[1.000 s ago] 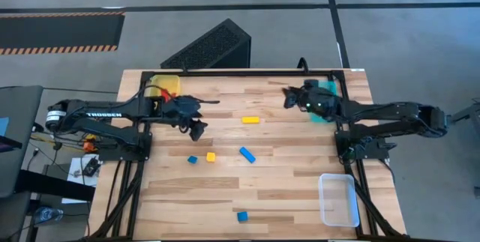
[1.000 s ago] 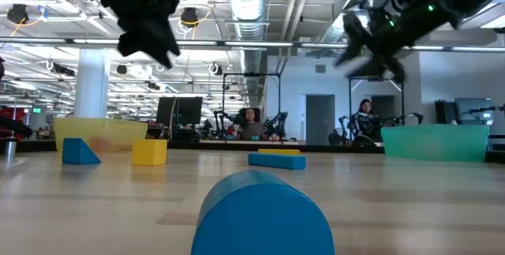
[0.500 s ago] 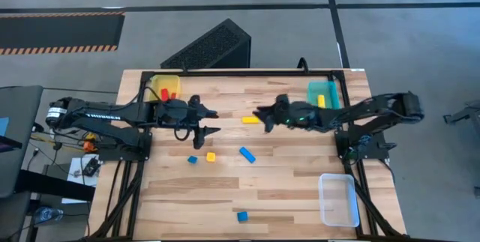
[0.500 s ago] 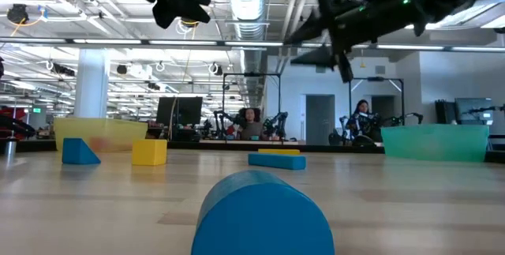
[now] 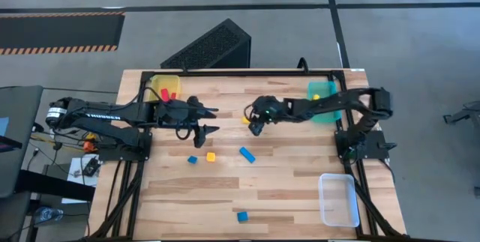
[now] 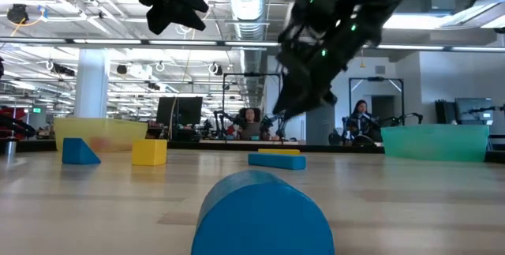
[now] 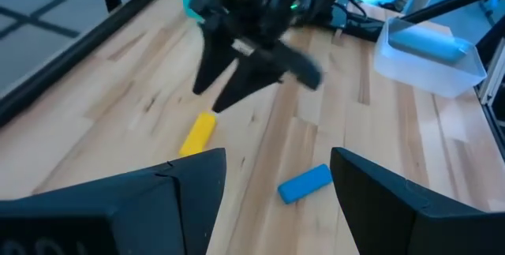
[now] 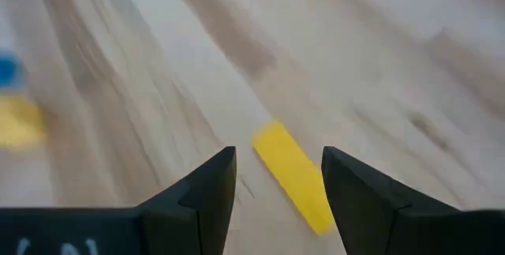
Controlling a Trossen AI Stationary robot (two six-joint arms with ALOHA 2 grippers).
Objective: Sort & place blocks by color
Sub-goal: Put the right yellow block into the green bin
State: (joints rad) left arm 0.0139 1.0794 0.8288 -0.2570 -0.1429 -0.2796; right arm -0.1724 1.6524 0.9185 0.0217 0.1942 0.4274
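Right gripper (image 5: pixel 253 122) is stretched out to mid-bench, hanging just above the yellow bar (image 5: pixel 247 120); the right wrist view shows its fingers spread apart, nothing between them, with the yellow bar (image 8: pixel 293 175) lying on the wood just ahead of the gap. The left wrist view shows the same thing from the other side: right gripper (image 7: pixel 211 95) pointing down with both fingers splayed, tips close over the yellow bar (image 7: pixel 197 133), not touching as far as I can tell. Left gripper (image 5: pixel 209 121) hovers over the left-centre of the bench (image 5: pixel 285 182), fingers wide open and empty, well above the surface in the low view (image 6: pixel 170 6). Loose blocks in front of the grippers: blue bar (image 5: pixel 247 154) at centre, yellow cube (image 5: pixel 211 156) just left of it, small blue block (image 5: pixel 193 159) left of that, and another blue block (image 5: pixel 242 216) alone near the front edge, which fills the foreground in the low view (image 6: pixel 262 211). Yellow tray (image 5: pixel 173 83) sits at the back left corner with a red block (image 5: pixel 165 93) in it. Teal tray (image 5: pixel 318 87) sits at the back right under the right arm, with a yellow block (image 5: pixel 316 97) in it. Clear tray (image 5: pixel 337 201) sits at the front right; it is empty.
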